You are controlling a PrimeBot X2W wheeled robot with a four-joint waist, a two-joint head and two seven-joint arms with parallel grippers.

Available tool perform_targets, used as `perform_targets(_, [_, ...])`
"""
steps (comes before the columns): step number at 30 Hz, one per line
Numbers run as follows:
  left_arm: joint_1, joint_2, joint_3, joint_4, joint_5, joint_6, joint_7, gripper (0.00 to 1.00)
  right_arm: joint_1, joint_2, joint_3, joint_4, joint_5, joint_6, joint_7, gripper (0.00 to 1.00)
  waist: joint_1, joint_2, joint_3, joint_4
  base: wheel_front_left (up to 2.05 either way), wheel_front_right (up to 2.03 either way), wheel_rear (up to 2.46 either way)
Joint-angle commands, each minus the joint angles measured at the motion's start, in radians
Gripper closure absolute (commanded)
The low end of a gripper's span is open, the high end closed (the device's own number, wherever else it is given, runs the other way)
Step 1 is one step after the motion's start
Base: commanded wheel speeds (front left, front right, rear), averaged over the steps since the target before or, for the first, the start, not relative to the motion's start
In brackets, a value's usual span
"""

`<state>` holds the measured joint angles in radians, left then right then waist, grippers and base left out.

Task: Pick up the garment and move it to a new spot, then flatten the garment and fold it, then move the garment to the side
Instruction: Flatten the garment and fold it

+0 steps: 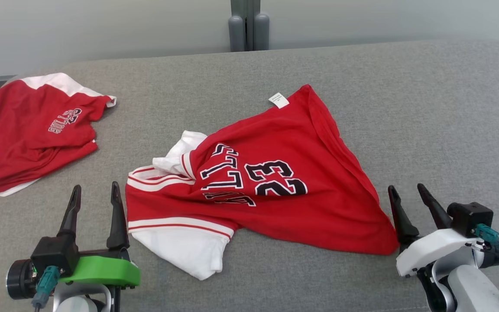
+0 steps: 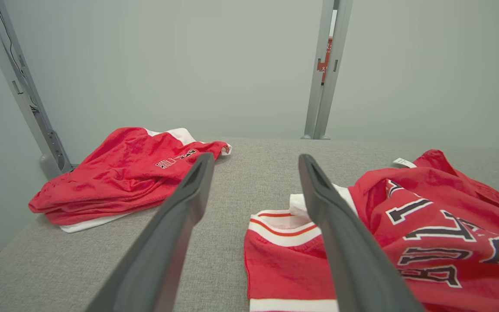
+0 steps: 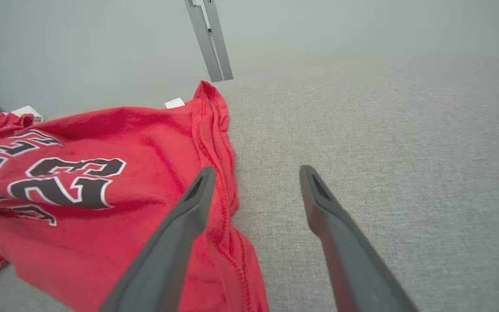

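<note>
**Item:** red jersey (image 1: 301,143) (white sleeves, black "23" lettering). It lies crumpled at the centre of the grey table (image 1: 427,108), between the two grippers. The body is bunched into a rough triangle. Its hem corner (image 1: 383,245) tapers to a point at near right, just beside the right gripper (image 1: 406,187). One white sleeve (image 1: 184,251) is spread at near left, and the other is tucked under a fold. The label (image 1: 279,99) shows at the far edge.

**Other:** second red garment (image 1: 28,134) at far left, well apart from the jersey. Not inspected.

**Left gripper** (image 1: 95,186): jaws wide apart and empty, at near left, just beside the striped sleeve band.

**Right gripper:** jaws wide apart, nothing between them. In the wrist view one finger overlaps the jersey's stitched side edge. Contact can't be confirmed.

**Handling assessment (judgement):**
- Light, soft and limp, w/ no stiffness, so it will sag and drape from any hold.
- A one-point lift will likely let it bunch further.
- Not fragile.
- Cloth on a cloth-covered table is likely to drag and wrinkle rather than slide.

**Recommended holds:**
- Pinch at the seamed edges, where the fabric is thicker: the hem corner at near right and the sleeve band or shoulder at near left.
- Use two holds, well apart, to keep the fabric taut for flattening.
- Avoid the mid-panel, where the jaws would probably gather front and back layers together.
</note>
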<state>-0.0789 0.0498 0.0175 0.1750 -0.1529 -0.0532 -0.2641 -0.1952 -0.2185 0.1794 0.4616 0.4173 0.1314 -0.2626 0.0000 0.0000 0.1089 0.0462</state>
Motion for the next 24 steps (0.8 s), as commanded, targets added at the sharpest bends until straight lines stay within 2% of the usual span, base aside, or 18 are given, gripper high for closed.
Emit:
perform_targets(1, [0.014, 0.001, 0.005, -0.003, 0.014, -0.004, 0.000, 0.00, 0.017, 0.009, -0.016, -0.029, -0.015, -0.001, -0.003, 0.00, 0.0000, 0.0000, -0.005, -0.009, 0.00, 0.00, 0.00])
perform_targets(8, [0.022, 0.001, 0.020, -0.012, 0.017, -0.007, 0.000, 0.00, 0.067, 0.056, -0.097, -0.215, -0.086, -0.001, -0.003, 0.00, 0.0000, 0.0000, -0.005, -0.022, 0.00, 0.00, 0.00])
perform_targets(13, [0.025, 0.002, 0.028, 0.003, 0.014, -0.007, 0.000, 0.00, 0.092, 0.080, -0.116, -0.320, -0.129, -0.001, -0.003, 0.00, 0.0000, 0.0000, 0.002, -0.025, 0.00, 0.00, 0.00])
perform_targets(24, [-0.003, 0.002, 0.038, 0.122, 0.007, -0.017, 0.000, 0.00, 0.090, 0.094, -0.106, -0.372, -0.158, -0.001, -0.003, 0.00, 0.0000, 0.0000, 0.034, -0.041, 0.00, 0.00, 0.00])
